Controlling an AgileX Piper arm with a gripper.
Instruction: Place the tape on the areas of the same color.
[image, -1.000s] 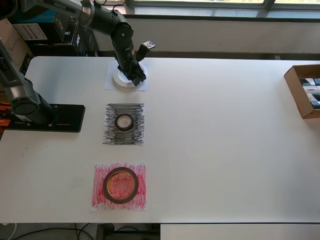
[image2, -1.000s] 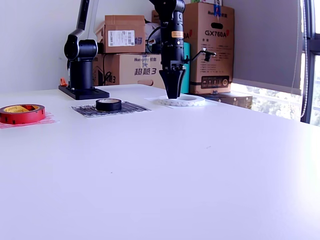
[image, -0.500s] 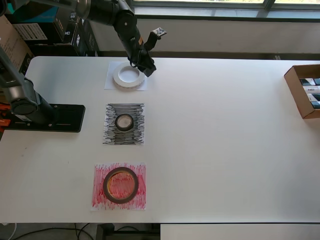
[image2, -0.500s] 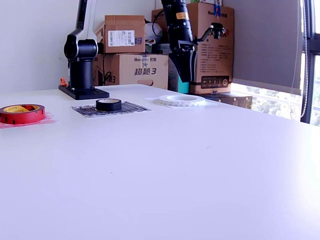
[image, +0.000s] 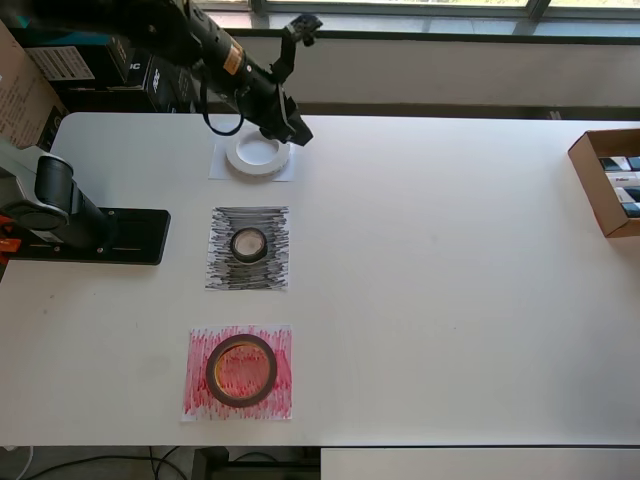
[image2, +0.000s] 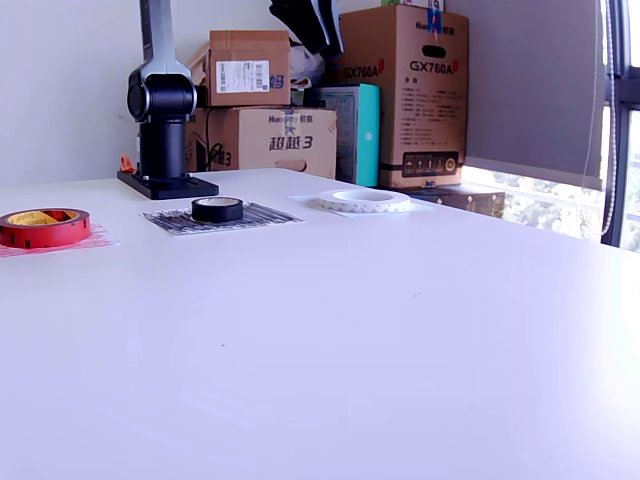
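Since each roll already rests on its matching sheet, white roll (image: 257, 153) on the plain sheet (image: 221, 168), black roll (image: 249, 243) on black scribble (image: 219, 268), red roll (image: 241, 370) on red scribble (image: 200, 392), your gripper (image: 291, 132) hangs empty above, finger spread unreadable.

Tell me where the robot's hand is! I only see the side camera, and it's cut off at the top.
Observer: Overhead, the hand is beside the upper-right rim of the white tape roll.
Operator: Is that tape all on its paper?
Observer: Yes. From above it lies fully inside the white sheet, near the sheet's middle.
Operator: Anything my camera misses?
Observer: An open cardboard box sits at the overhead view's right edge.
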